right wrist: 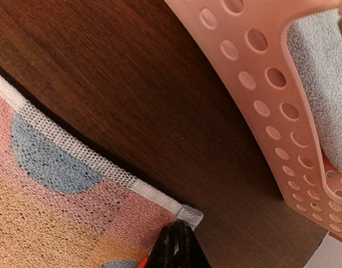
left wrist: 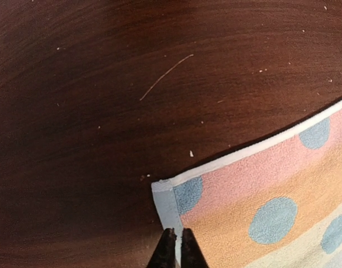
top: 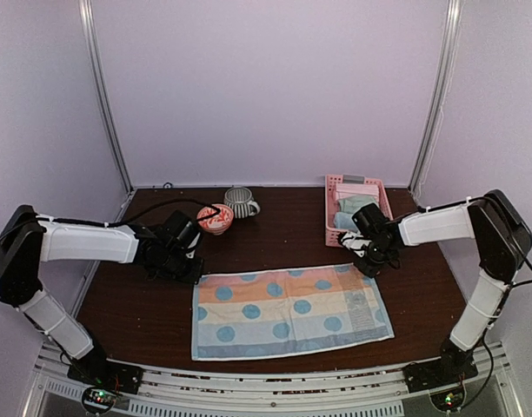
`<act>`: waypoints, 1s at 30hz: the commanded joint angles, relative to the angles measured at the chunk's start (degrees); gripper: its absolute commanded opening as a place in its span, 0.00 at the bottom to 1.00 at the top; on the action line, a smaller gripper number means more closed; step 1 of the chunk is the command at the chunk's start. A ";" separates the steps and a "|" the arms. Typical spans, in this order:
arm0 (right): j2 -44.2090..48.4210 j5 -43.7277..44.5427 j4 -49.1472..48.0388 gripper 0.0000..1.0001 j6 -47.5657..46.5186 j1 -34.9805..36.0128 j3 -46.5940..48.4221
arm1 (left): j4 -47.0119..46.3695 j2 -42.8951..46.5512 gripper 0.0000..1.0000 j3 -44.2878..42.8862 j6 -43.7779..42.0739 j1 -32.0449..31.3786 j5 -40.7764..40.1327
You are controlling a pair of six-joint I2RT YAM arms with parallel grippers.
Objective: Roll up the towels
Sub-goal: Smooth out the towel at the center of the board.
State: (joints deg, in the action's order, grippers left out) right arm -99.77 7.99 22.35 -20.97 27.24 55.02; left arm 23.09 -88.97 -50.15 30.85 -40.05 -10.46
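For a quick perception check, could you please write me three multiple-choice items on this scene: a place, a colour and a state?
1. Where does the pink basket stand? A) far right of the table B) near left C) centre
2. What colour are the dots on the spread towel? A) green B) blue C) black
3. How are the left gripper and right gripper? A) wide open B) almost shut at the towel's far corners C) out of view
Answers: 1 A, far right edge; 2 B, blue on pastel stripes; 3 B, only the right pinches a corner.
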 commanded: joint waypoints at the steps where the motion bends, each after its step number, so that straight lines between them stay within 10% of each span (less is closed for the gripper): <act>1: 0.94 2.84 1.05 0.07 2.49 0.00 -1.17 | -4.86 -2.16 0.15 -1.63 -0.87 0.65 -0.17; 8: 1.68 4.02 2.86 0.08 2.36 -0.89 -4.54 | -4.05 -3.22 0.60 -4.07 -0.52 3.16 3.10; 30: 19.11 -18.32 13.68 0.21 -2.78 -12.18 -0.42 | -6.25 -14.75 0.45 -11.07 -3.34 11.54 22.75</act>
State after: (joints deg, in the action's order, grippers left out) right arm -80.38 -4.56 32.82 -22.79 19.25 53.60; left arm 17.39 -101.23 -58.06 28.12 -29.76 9.82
